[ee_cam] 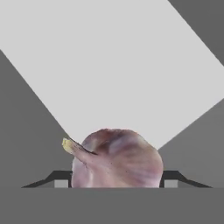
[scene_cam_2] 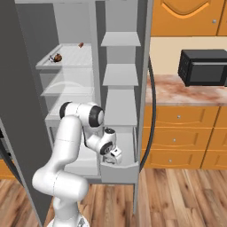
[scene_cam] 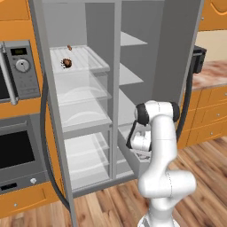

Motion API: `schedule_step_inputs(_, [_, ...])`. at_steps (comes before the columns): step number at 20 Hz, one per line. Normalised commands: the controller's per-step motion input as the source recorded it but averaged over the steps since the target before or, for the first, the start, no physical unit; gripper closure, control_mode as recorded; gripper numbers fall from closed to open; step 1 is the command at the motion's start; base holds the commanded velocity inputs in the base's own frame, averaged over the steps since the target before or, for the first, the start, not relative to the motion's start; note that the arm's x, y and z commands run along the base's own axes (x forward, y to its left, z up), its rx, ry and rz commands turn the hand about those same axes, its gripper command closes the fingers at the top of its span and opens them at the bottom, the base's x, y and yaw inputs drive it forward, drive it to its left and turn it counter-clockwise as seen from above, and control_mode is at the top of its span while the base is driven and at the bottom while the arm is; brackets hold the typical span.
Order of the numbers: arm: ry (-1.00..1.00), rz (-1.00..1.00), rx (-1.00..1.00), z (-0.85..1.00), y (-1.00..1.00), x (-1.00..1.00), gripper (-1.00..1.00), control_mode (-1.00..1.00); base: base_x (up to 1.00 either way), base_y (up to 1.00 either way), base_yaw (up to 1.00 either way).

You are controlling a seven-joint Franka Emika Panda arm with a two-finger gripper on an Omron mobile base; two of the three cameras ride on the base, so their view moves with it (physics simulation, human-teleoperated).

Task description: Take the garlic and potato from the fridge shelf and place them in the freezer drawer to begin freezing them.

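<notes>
White arm bent low, garlic (ee_cam: pixel 116 159) clamped over freezer drawer (scene_cam_2: pixel 128 166).

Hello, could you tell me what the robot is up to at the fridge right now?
The gripper holds the garlic low over the open freezer drawer, whose pale inside shows behind the bulb. The potato sits on the fridge shelf above, beside a tiny orange-red piece, waiting its turn.
</notes>
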Motion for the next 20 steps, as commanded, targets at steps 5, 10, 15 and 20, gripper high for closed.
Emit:
schedule_step_inputs(5, [0.0, 0.01, 0.0, -0.48, 0.0, -0.08, 1.0, -1.0, 0.0, 0.0, 0.0])
schedule_step_inputs(10, [0.0, 0.02, 0.01, -0.47, 0.0, -0.73, 1.0, -1.0, 0.0, 0.0, 0.0])
schedule_step_inputs(15, [0.0, 0.02, 0.03, -0.39, 0.0, -0.83, -1.0, -1.0, 0.0, 0.0, 0.0])
schedule_step_inputs(20, [-0.04, 0.0, 0.06, -0.23, -0.02, -0.99, -1.0, -1.0, 0.0, 0.0, 0.0])
